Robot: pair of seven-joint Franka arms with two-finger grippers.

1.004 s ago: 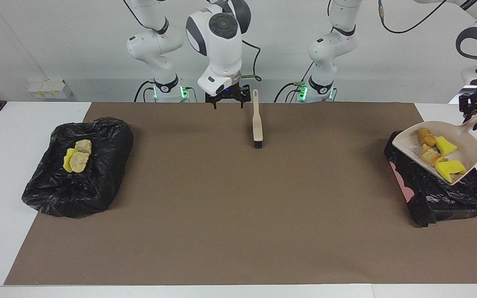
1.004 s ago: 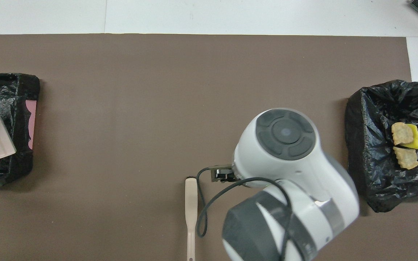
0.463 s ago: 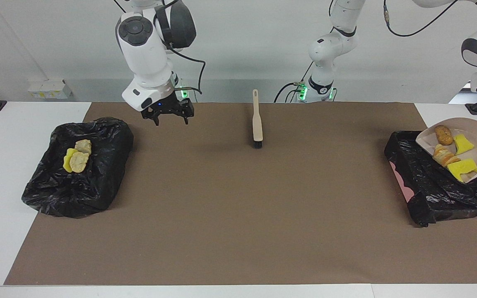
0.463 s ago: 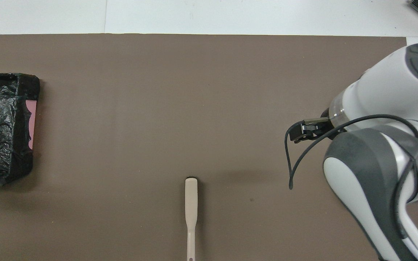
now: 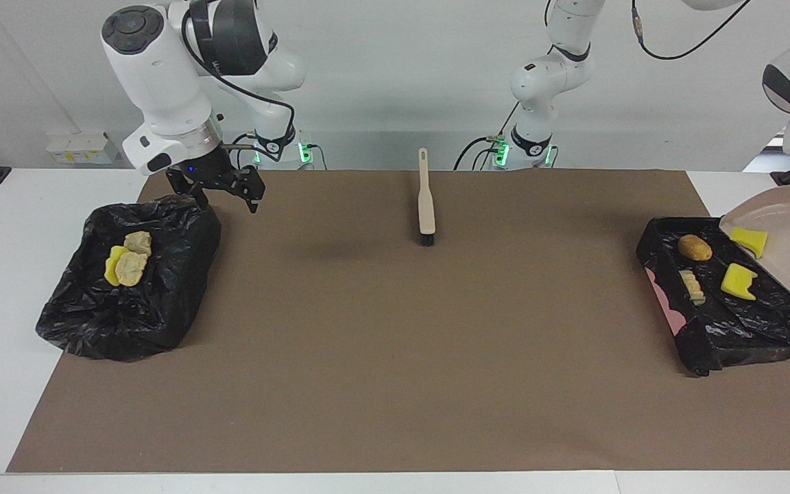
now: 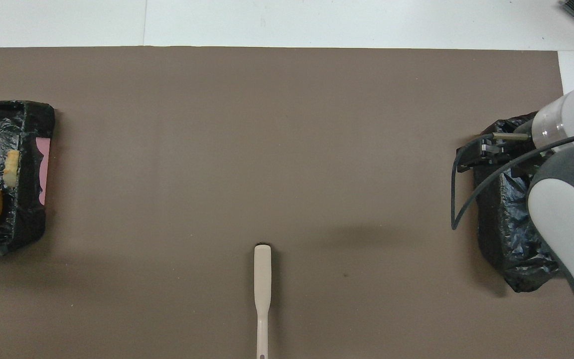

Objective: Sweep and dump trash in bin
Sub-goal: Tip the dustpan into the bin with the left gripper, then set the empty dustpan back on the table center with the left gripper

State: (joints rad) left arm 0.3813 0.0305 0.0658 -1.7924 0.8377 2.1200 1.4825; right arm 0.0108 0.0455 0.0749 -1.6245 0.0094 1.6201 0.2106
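- The trash lies split between two black-bagged bins: a brown roll [image 5: 695, 248], a pale striped piece [image 5: 692, 287] and a yellow foam chunk [image 5: 738, 281] in the bin [image 5: 731, 322] at the left arm's end of the table, with another yellow chunk [image 5: 749, 239] on the lip of the tilted dustpan [image 5: 789, 240]
- Three more pieces [image 5: 129, 260] sit in the bin [image 5: 127, 302] at the right arm's end
- The left gripper is out of view past the dustpan, so its grip cannot be told
- The right gripper [image 5: 220, 189] hangs over the rim of its bin, fingers apart, holding nothing
- The brush [image 5: 426, 199] lies on the brown mat [image 5: 395, 357], close to the robots
- Judged step: the dump is nearly done; next, the pan needs more tilt or a shake so the last chunk drops into the bag
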